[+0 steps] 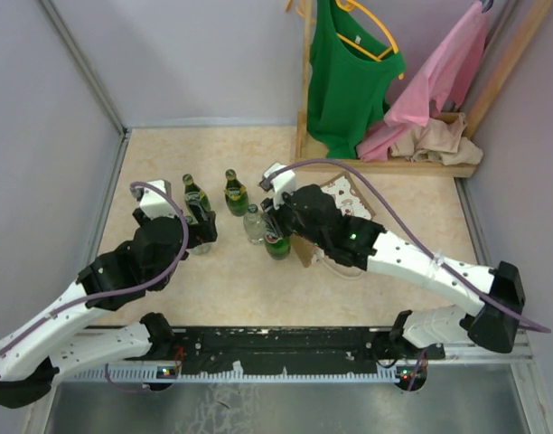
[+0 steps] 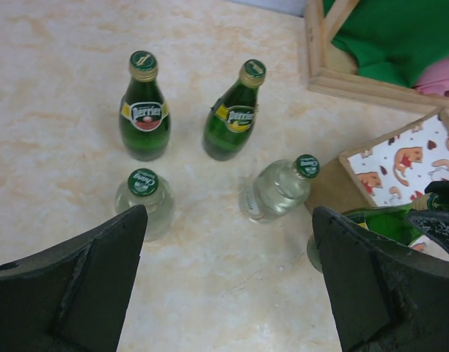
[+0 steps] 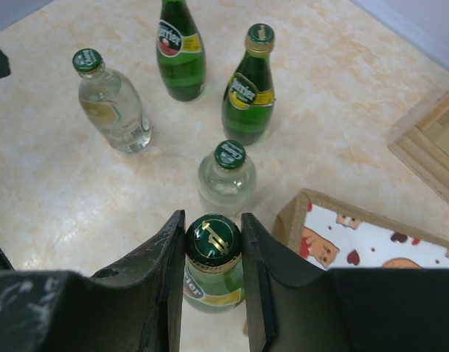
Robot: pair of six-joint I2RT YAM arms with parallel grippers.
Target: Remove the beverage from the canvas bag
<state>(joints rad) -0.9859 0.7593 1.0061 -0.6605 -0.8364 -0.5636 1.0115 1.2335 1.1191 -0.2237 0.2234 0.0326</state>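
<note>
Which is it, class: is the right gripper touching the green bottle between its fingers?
Touching. The right wrist view shows both fingers pressed against the green bottle, no gap.

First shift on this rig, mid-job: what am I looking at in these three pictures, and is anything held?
Two white robot arms are bolted at the near edge of the table. One picture looks down from above; the other two come from a camera on each wrist. On the table stand two green bottles and two clear bottles. The right claw is shut on a fifth bottle, green, by its neck, beside the canvas bag. The left claw is open and empty.
</note>
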